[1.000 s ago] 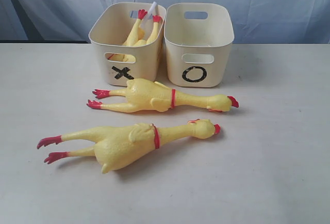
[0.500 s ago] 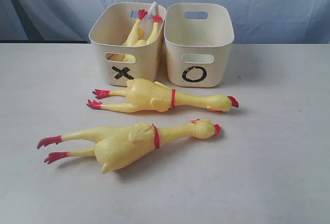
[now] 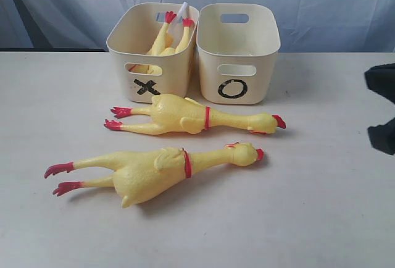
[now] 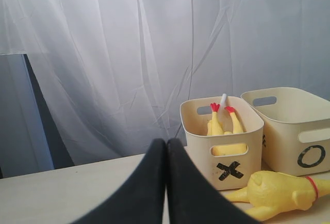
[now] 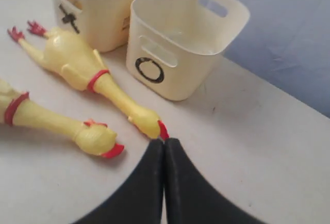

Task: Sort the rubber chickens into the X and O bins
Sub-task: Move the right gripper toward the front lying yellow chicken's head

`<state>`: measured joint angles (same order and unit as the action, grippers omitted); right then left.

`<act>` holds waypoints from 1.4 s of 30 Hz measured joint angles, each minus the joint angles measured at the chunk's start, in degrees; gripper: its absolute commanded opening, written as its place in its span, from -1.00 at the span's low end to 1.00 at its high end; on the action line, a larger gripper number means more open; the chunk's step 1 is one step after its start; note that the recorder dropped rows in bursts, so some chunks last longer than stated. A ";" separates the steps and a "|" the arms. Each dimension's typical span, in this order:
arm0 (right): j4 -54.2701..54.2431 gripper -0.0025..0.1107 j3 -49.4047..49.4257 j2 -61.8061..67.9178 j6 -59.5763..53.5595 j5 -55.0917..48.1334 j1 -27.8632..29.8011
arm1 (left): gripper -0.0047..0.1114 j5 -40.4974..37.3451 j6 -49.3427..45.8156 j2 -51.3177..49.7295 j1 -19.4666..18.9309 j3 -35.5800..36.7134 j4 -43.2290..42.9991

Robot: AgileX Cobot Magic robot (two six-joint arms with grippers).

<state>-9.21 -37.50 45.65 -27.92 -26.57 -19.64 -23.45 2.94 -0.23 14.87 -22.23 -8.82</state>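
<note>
Shows left gripper [image 4: 166,144] shut and empty, X bin [image 3: 177,75] just left of the O bin [image 3: 262,76] with one rubber chicken [image 3: 163,41] feet-up inside, far chicken [image 3: 179,113] and near chicken [image 3: 148,172] lying on the surface [image 3: 321,206] before it, right gripper [image 5: 164,142] shut, empty, off its right.

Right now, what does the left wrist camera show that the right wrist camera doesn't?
Only the left wrist view shows the dark panel beside the curtain and the shut left fingers. Only the right wrist view shows the second chicken, the head of the chicken nearest the bins, and the shut right fingers. Both show the X bin, the chicken inside it, the O bin, and the body of the chicken nearest the bins.
</note>
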 measured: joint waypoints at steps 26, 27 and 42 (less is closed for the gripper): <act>8.49 -0.26 -16.48 42.39 -24.78 -0.92 -11.70 | -0.92 -1.30 0.00 0.00 0.00 0.00 0.00; 8.49 -0.08 -16.73 43.53 -24.78 -0.79 -11.72 | -0.92 -1.41 0.00 0.00 0.00 0.00 0.00; 12.20 -0.02 -17.36 58.37 -26.19 8.88 -19.29 | -0.92 -1.73 0.00 0.00 0.00 0.00 0.00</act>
<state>2.99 -54.87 104.02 -54.11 -17.69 -38.93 -25.18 2.94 -0.23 14.87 -22.23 -8.82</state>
